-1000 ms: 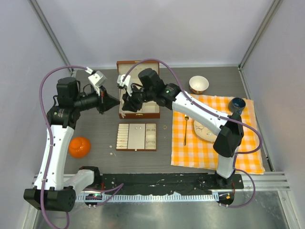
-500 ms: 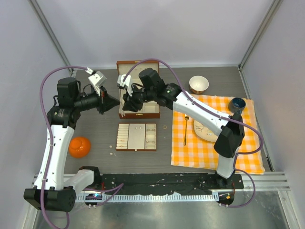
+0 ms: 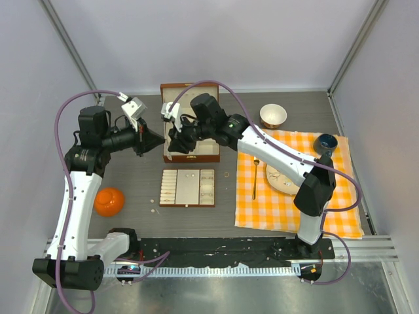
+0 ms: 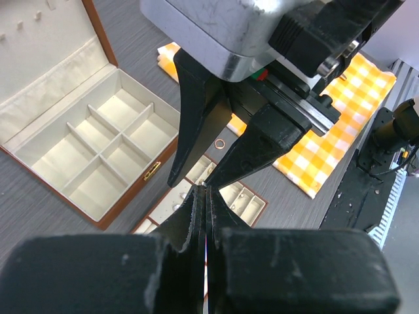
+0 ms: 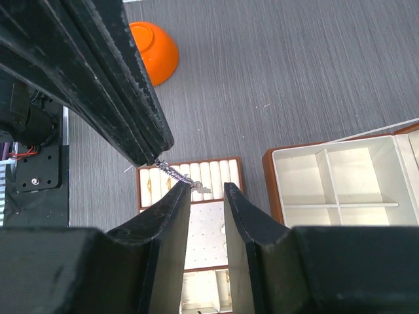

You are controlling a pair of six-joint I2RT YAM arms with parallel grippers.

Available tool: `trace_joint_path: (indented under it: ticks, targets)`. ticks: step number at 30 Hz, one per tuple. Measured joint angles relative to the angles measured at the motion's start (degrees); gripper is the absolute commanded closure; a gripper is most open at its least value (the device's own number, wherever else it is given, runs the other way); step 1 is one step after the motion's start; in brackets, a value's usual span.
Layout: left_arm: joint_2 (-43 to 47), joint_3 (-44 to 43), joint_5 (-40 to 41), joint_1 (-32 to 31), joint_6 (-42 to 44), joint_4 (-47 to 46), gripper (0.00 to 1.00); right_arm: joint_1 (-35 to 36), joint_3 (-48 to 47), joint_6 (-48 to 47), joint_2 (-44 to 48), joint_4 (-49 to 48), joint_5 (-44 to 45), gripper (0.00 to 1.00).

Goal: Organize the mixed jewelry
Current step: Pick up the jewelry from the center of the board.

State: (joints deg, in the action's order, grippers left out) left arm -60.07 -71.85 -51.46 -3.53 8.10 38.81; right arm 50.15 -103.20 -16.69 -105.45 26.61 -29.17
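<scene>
My left gripper (image 3: 162,139) is shut on a thin silvery chain necklace (image 5: 180,175), held in the air above the cream-lined tray (image 3: 188,188). In the right wrist view the left gripper's tip (image 5: 154,157) pinches one end, and the chain's free end hangs between the fingers of my right gripper (image 5: 207,188). The right gripper is open, and its left finger touches the chain. In the top view the right gripper (image 3: 173,142) meets the left over the brown box's (image 3: 203,156) left edge. Small pale pieces lie in the tray (image 4: 243,196). A small ring (image 3: 226,174) lies on the table.
An orange bowl (image 3: 109,201) sits at the left. The orange checked cloth (image 3: 294,203) at the right carries a gold spoon (image 3: 255,176), a plate (image 3: 280,180) and a blue cup (image 3: 325,142). A white bowl (image 3: 273,116) stands behind it. Tiny bits (image 3: 155,210) lie left of the tray.
</scene>
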Motion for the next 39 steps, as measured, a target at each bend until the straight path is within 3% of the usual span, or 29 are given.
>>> trace_joint_path:
  ticks: [39]
  targets:
    - [0.4, 0.0, -0.2, -0.2, -0.2, -0.4, 1.0, 0.9, -0.4, 0.3, -1.6, 0.0, 2.1, 0.72]
